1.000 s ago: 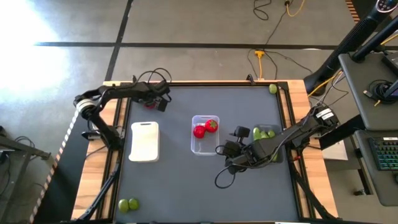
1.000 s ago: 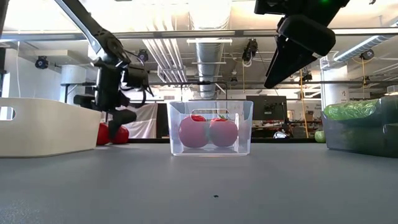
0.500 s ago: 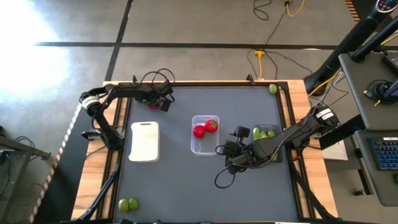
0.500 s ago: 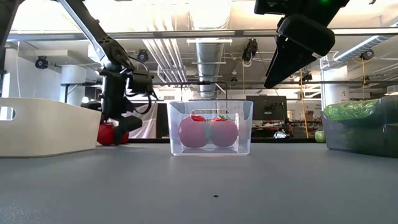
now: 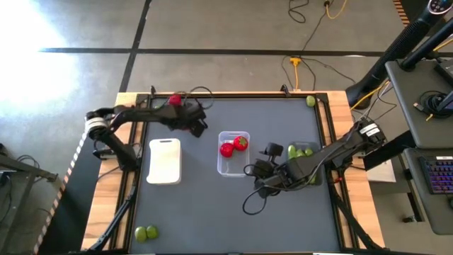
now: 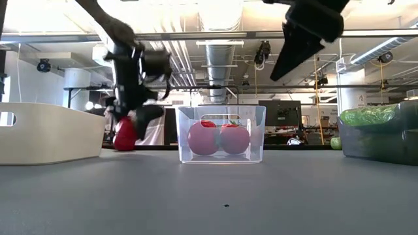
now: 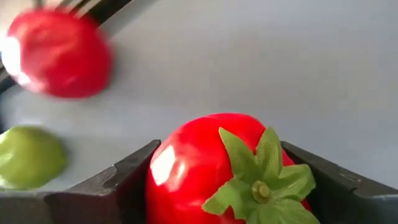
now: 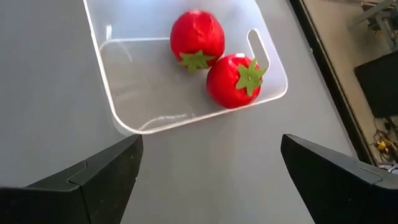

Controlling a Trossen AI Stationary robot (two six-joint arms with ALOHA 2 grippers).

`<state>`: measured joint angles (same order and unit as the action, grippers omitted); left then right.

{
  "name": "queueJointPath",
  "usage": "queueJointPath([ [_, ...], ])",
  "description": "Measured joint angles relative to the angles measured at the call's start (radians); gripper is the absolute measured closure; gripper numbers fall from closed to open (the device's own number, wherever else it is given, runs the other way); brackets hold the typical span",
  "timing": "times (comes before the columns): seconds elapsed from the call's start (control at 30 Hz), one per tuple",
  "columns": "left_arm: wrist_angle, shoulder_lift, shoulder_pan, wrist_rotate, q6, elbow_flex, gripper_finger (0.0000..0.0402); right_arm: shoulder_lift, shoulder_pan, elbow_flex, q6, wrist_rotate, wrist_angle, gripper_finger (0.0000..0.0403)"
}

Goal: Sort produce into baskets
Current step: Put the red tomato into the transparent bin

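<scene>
My left gripper [image 5: 197,125] is at the far left of the table, left of the clear basket [image 5: 233,168], and is shut on a red fruit [image 7: 205,162] with a green top. A second red fruit [image 5: 174,100] and a lime [image 7: 28,155] lie on the table behind it. The clear basket holds two red fruits [image 8: 214,59]. The white basket [image 5: 164,160] stands to its left. My right gripper [image 8: 211,186] hangs open above the table by the clear basket's near right corner. The dark grey basket [image 5: 309,172] with green produce [image 5: 301,151] lies partly under the right arm. My left gripper pinches the red fruit by its two opposite sides [image 7: 158,183], one finger [image 7: 121,183] on each. The fingers slant down from the table's left. The fruit's green top [image 7: 261,183] faces back toward the wrist. Whether the fruit is clear of the table I cannot tell.
One lime [image 5: 310,101] lies at the table's far right corner, and two limes [image 5: 145,232] sit near the front left corner. Bare grey tabletop [image 5: 233,212] stretches across the near half. Black rails run along both side edges.
My left gripper has swung toward the table's right edge, toward the clear basket, with the red fruit between its fingers, and has turned a little. The second red fruit, which it hid from above, now shows at the far left.
</scene>
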<state>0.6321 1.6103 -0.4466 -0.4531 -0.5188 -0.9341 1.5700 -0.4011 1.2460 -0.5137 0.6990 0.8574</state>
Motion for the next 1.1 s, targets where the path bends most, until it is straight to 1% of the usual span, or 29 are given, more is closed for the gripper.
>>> queueJointPath([
  [0.13, -0.04, -0.07, 0.154, -0.002, -0.033, -0.007, 0.0128, 0.0, 0.0, 0.037, 0.006, -0.002, 0.014, 0.0028],
  [0.2, -0.084, -0.103, 0.245, -0.005, -0.048, -0.007, 0.0128, 0.0, 0.0, 0.054, 0.018, -0.022, 0.021, 0.0028],
  [0.3, -0.172, -0.133, 0.385, -0.007, -0.061, -0.007, 0.0128, -0.001, 0.0, 0.07, 0.027, -0.052, 0.022, 0.0028],
  [0.4, -0.296, -0.136, 0.514, -0.034, -0.059, -0.007, 0.0127, -0.001, 0.0, 0.076, 0.025, -0.061, 0.021, 0.0028],
  [0.5, -0.412, -0.128, 0.606, -0.062, -0.044, -0.018, 0.0127, -0.001, 0.0, 0.079, 0.016, -0.064, 0.023, 0.0028],
  [0.63, -0.503, -0.096, 0.648, -0.085, -0.016, -0.039, 0.0126, -0.001, 0.0, 0.103, 0.016, -0.064, 0.032, 0.0028],
  [0.73, -0.495, -0.056, 0.648, -0.085, -0.006, -0.058, 0.0126, -0.001, 0.0, 0.142, -0.008, -0.072, 0.104, 0.0028],
  [0.93, -0.495, 0.019, 0.626, -0.033, 0.031, -0.099, 0.0126, -0.001, -0.002, 0.226, -0.091, -0.071, 0.318, 0.0028],
  [1.03, -0.49, 0.059, 0.626, -0.023, 0.056, -0.129, 0.0126, -0.005, -0.005, 0.238, -0.121, -0.071, 0.367, 0.0028],
  [1.1, -0.473, 0.086, 0.617, 0.019, 0.061, -0.15, 0.0125, -0.005, -0.007, 0.238, -0.123, -0.071, 0.366, 0.0028],
])
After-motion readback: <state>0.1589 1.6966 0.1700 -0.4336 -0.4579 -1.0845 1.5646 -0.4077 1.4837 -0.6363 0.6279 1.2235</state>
